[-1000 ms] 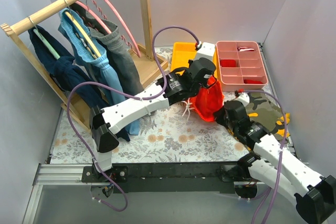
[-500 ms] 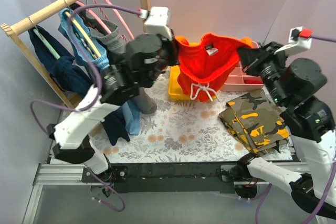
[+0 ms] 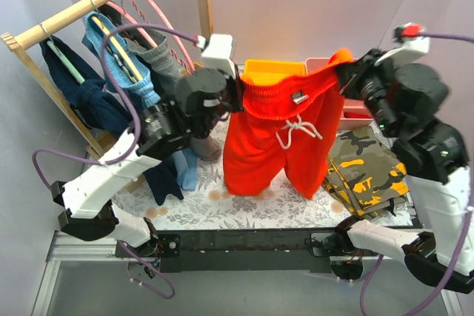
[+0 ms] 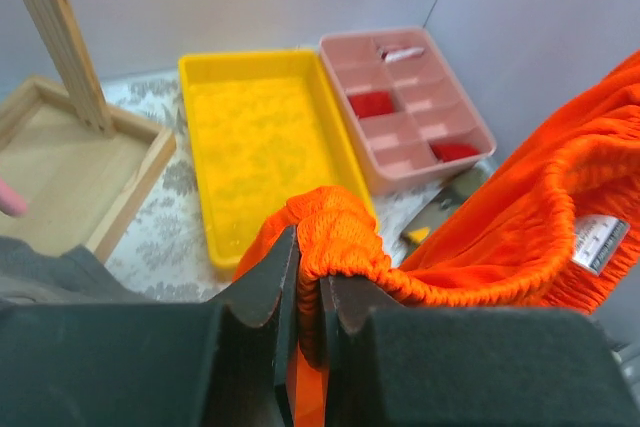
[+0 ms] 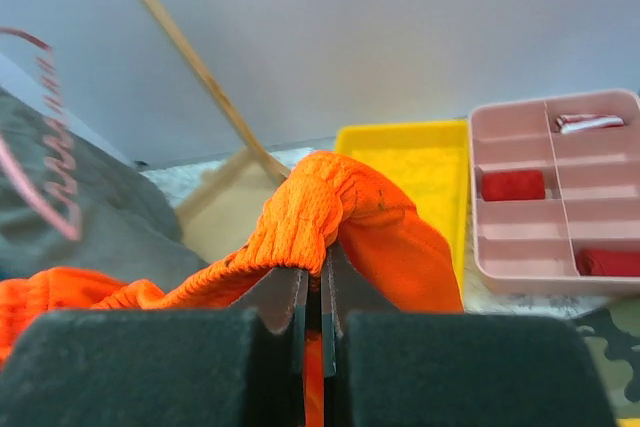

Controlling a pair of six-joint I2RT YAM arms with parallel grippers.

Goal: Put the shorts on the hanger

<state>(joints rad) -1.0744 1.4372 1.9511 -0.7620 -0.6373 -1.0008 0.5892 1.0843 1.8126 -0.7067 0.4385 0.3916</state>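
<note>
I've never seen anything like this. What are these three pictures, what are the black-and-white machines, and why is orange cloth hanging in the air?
They are two robot arms bolted at the near edge of a table, each ending in a two-finger pincer. The wide picture looks down from above and behind them; the other two come from a camera on each wrist. The left gripper and right gripper each pinch one end of the waistband of the orange shorts, holding them spread in the air. Below lie a camouflage garment, a yellow tray and a pink divided tray. At the left a wooden rack carries clothes and the pink hanger meant for the shorts.
</note>
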